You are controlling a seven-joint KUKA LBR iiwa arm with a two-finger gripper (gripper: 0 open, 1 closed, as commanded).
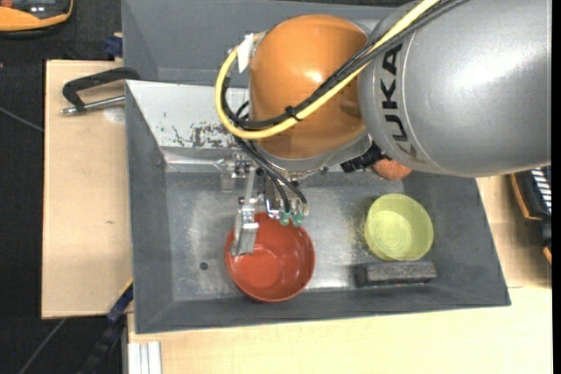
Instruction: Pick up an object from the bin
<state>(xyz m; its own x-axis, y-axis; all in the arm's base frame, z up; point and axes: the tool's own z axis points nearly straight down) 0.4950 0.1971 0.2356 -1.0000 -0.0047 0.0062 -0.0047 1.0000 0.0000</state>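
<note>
Grey metal bin [166, 215], viewed from above. I see gripper [270, 230] low over red bowl [273, 269], which sits near front edge, left of middle. Fingers spread, one tip inside bowl's left rim. Yellow-green bowl [399, 228] and dark block [394, 273] toward front right corner.

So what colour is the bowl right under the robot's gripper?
Red. The bowl shows best in the camera view, beneath the gripper.

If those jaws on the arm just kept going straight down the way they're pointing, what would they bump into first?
Most likely the red bowl, low in the middle of the bin: the jaws hang over its upper rim. Their height above it is hard to judge.
</note>
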